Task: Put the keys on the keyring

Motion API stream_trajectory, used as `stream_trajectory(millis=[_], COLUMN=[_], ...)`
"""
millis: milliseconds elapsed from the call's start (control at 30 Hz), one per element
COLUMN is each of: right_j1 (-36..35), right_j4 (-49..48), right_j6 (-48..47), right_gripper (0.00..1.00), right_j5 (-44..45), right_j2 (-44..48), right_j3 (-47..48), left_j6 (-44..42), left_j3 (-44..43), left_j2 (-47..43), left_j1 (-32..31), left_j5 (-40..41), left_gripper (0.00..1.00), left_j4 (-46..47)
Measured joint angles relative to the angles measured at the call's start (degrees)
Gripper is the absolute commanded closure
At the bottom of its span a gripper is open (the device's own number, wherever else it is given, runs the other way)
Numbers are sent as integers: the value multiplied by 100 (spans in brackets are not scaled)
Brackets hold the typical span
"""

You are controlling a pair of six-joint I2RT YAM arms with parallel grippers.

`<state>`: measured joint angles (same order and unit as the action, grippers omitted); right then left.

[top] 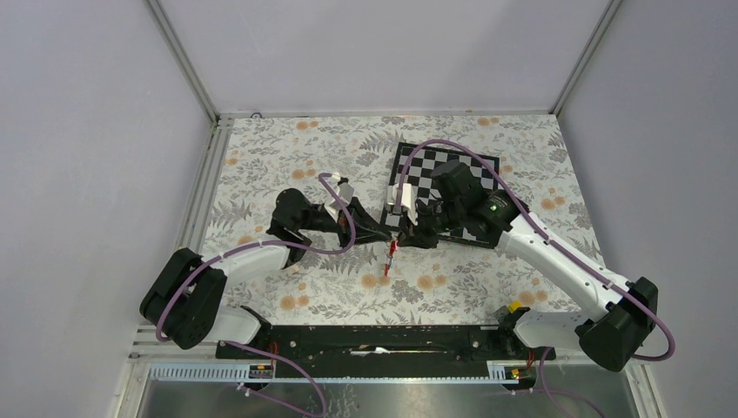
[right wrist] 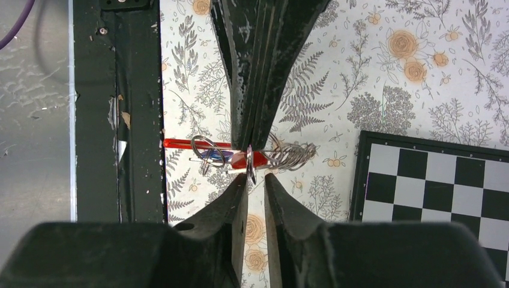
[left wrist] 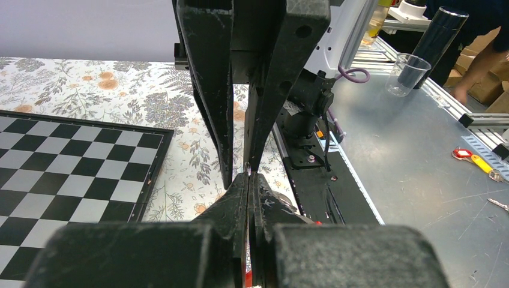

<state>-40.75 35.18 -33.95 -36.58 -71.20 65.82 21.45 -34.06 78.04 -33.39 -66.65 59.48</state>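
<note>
Arms are both stretched in over the flowered worktop [top: 287,157], and the two pairs of jaws meet tip to tip above it. Start with the left arm [top: 252,259]. Its left jaws are pressed flat together, with no daylight between them. Their fingertips [right wrist: 245,129] bite down onto the keyring [right wrist: 292,157], right where a bright red patch sits among the silver wire loops.

In the right wrist view, one loop and the blue key [right wrist: 213,155] stick out on one side of those tips, towards the black base rail [right wrist: 138,108]. A thin red sliver runs out the same way. Is that the red key or the ring's own red? I can't tell. On the other side of the tips there's a tangle of wire coils.

From above, a little red strand of the keyring [top: 392,259] dangles from the spot where both pairs of jaws meet.

Now the right arm [top: 557,261]. Its right jaws come in head-on against the left ones and are drawn almost closed, with only a narrow slit left. One wire ring stands edge-on in that slit, hard against one fingertip [right wrist: 243,183]. Whether the jaws are really pinching it, I can't tell.

Behind and beneath the right jaws lies the chessboard [top: 452,170], flat on the worktop.
</note>
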Motion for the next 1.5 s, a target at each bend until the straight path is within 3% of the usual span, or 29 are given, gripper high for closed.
stream_trajectory(millis=[533,800,1333,1500], right_j1=[221,225,225,225], right_j4=[-11,-208,-306,-345], right_j6=[153,295,385,402], right_gripper=[59,58,75,88], right_j5=[-249,-476,-636,-664], right_j2=[404,278,160,160], right_j3=[-118,-118,-118,-118], left_j6=[122,236,297,299], left_j3=[0,0,0,0], left_j2=[0,4,48,48], left_j1=[0,0,0,0], left_j5=[0,2,0,0], left_gripper=[100,100,100,100], left_j4=[72,166,234,236])
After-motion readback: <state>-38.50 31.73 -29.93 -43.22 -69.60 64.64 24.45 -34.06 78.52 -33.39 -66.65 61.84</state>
